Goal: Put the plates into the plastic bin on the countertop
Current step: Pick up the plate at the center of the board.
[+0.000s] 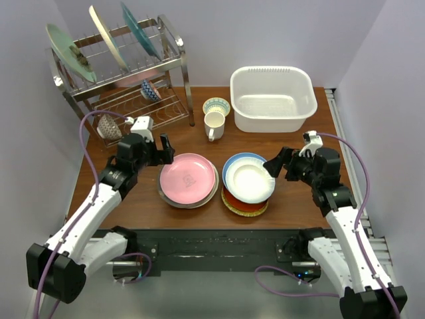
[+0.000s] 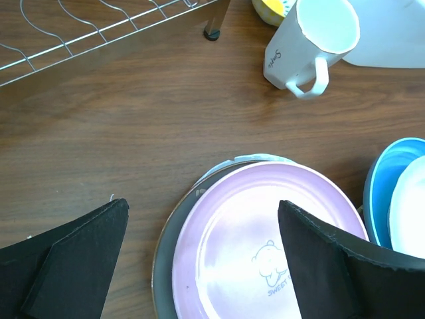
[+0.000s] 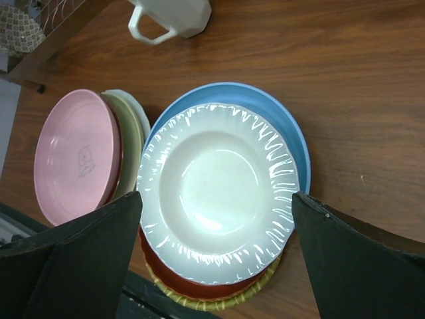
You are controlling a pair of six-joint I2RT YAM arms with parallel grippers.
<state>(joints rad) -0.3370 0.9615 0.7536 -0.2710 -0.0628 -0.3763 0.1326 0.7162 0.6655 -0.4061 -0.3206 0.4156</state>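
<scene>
Hovering: our left gripper [image 1: 166, 149], spread, at flat face-up pink plate's [image 1: 188, 178] left edge; right gripper [image 1: 273, 161], spread, by white plate [image 1: 250, 181].

A back wall [image 1: 265, 33], left wall [image 1: 26, 133] and right wall [image 1: 392, 100], all plain pale lavender-grey, are seen enclosing the scene. The centre is filled by a reddish-brown wood-grain countertop [image 1: 143, 206]. A metal wire dish rack [image 1: 129, 78] is set at upper left. A black base rail [image 1: 219, 242] is run along the bottom edge, with a grey surface [image 1: 199, 292] below. Lighting is even and diffuse; faint sheen is noted on the wood.
</scene>
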